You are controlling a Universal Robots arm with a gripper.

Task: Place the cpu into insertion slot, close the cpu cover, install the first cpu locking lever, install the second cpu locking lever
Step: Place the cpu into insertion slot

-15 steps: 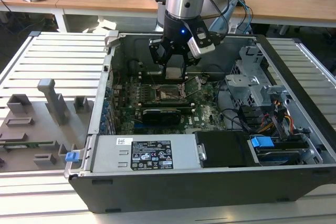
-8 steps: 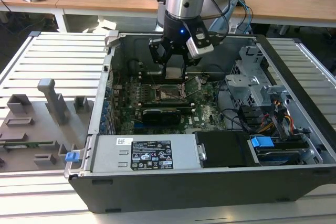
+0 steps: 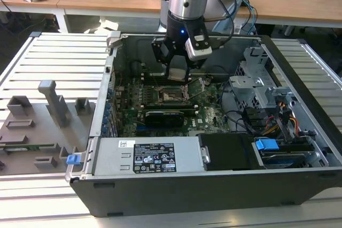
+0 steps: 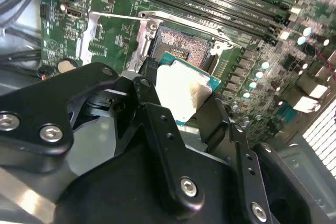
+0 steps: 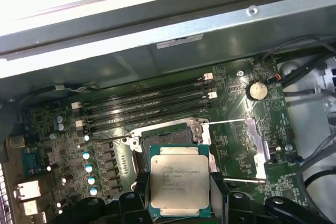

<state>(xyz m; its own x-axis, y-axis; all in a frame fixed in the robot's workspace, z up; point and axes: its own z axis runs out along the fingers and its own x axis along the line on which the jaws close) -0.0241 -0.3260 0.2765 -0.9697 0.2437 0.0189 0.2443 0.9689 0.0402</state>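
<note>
Grey slatted counter (image 3: pixel 53 46): a parts tray (image 3: pixel 32 132) on the exterior view's left, then the open computer case (image 3: pixel 214 180). Inside it, the hand (image 3: pixel 178 76) grips the cpu (image 5: pixel 177 186) by its edges, above the uncovered insertion slot (image 4: pixel 181 45), not seated.

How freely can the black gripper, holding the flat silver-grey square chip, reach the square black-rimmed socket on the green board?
Probably yes: the black gripper holds the silver-grey square chip close to the black-rimmed square socket, whose pin field lies uncovered, with nothing seen between them.
</note>
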